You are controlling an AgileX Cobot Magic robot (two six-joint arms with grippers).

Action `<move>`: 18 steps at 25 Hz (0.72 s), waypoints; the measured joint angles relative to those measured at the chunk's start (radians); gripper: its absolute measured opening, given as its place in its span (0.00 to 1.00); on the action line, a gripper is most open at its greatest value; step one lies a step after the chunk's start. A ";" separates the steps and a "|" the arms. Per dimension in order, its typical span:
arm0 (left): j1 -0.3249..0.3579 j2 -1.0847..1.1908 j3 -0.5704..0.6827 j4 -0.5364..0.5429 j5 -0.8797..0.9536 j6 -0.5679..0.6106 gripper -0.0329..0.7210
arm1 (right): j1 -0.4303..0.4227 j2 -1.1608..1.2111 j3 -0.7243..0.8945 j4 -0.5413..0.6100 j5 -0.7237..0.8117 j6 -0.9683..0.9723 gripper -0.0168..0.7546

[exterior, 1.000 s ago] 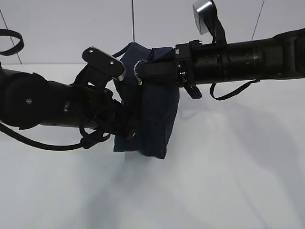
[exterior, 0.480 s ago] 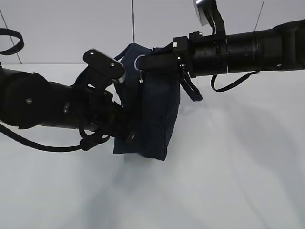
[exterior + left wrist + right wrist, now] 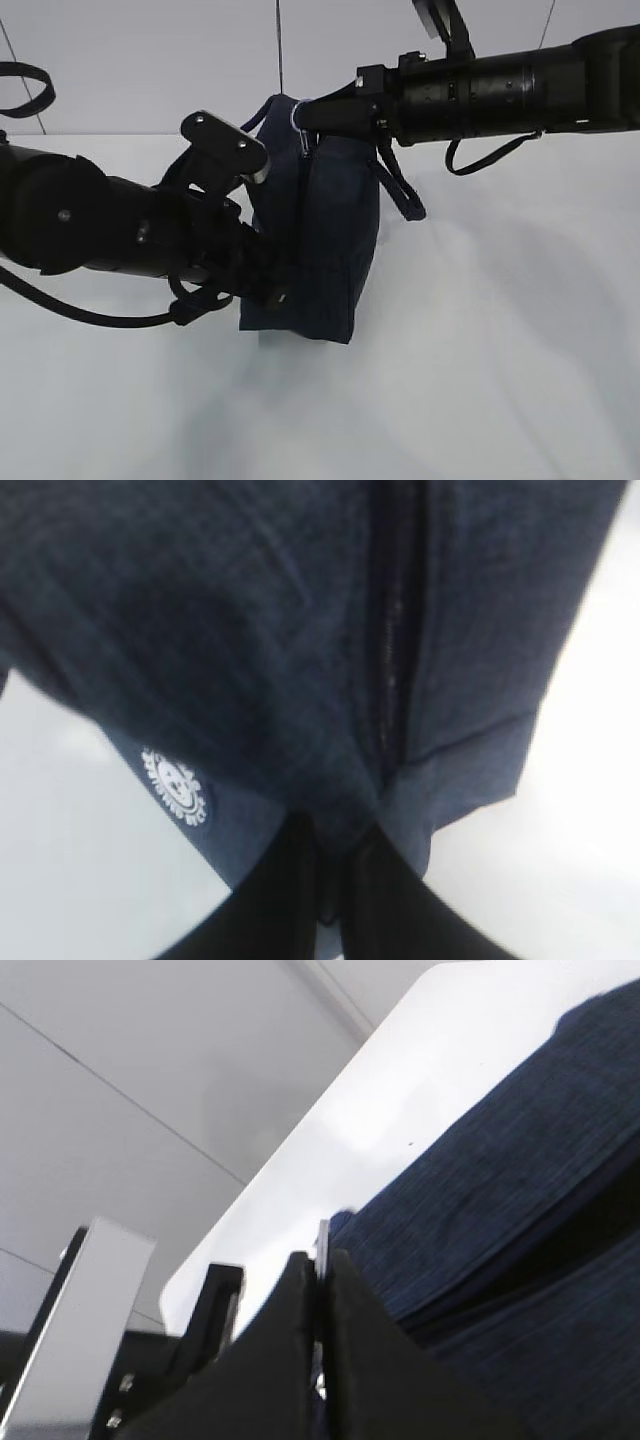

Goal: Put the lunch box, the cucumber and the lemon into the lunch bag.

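Zipper ring pull (image 3: 299, 118), pinched in the shut right gripper (image 3: 302, 116), had risen along the lunch bag (image 3: 330, 240), likely closing it; left gripper (image 3: 335, 875) clamped the bottom fabric.

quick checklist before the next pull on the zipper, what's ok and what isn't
1. Right gripper shut on the silver ring pull: ok.
2. Left gripper shut on the lunch bag fabric beside the zipper: ok.
3. Bag resting on the table: ok.
4. Bag open enough for loading: cannot tell.
5. Lunch box, cucumber, lemon in view: not ok, none visible.
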 joint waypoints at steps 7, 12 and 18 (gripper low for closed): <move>-0.032 0.000 0.000 -0.012 0.014 0.000 0.04 | 0.000 0.000 -0.034 -0.048 -0.090 0.000 0.02; -0.032 -0.020 0.000 -0.015 0.042 0.000 0.04 | 0.002 0.000 -0.034 -0.059 -0.146 0.000 0.02; -0.032 -0.028 0.000 -0.015 0.089 0.000 0.04 | 0.000 0.000 -0.034 -0.059 -0.191 -0.008 0.02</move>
